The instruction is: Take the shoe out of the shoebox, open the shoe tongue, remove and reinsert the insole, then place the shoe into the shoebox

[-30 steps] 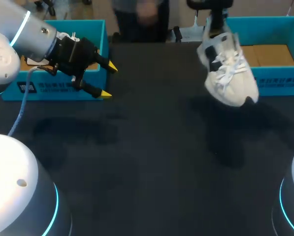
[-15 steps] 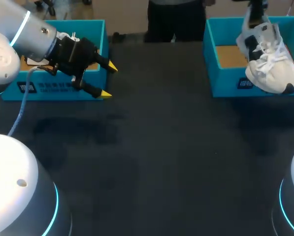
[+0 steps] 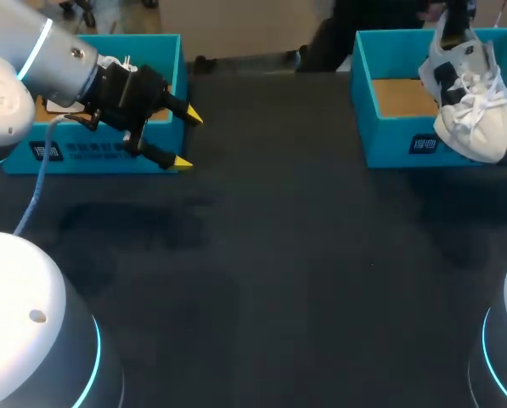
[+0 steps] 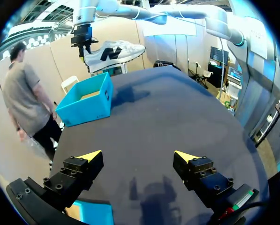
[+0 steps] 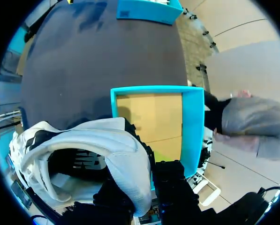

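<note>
1. Right gripper [image 5: 142, 180]: the jaws pinch the heel collar of the shoe [image 3: 474, 110], one finger inside the opening and one outside. That is the only hold. The shoe hangs in the air above the right shoebox [image 3: 389, 140], touching nothing else.
2. Slip risk. The collar is soft, padded fabric, and all the shoe's weight sits out ahead of the pinch. Jerk the arm or stop it hard and the shoe may swing, twist in the jaws or drop.
3. Snag risk. In the head view the toe overlaps the box's near wall. Lower it without centring it first and the toe or sole may land on the rim, which could tip the shoe out onto the table [image 3: 278, 272].
4. Box shift. The cardboard looks light, so any sideways push on a wall will probably slide it.
5. Left gripper [image 3: 188, 139]: the jaws are spread and hold nothing. It hovers just in front of the left blue box [image 3: 92, 153], well apart from the shoe. You have no second hand ready to catch or steady anything.
6. I cannot tell the task stage from this.
</note>
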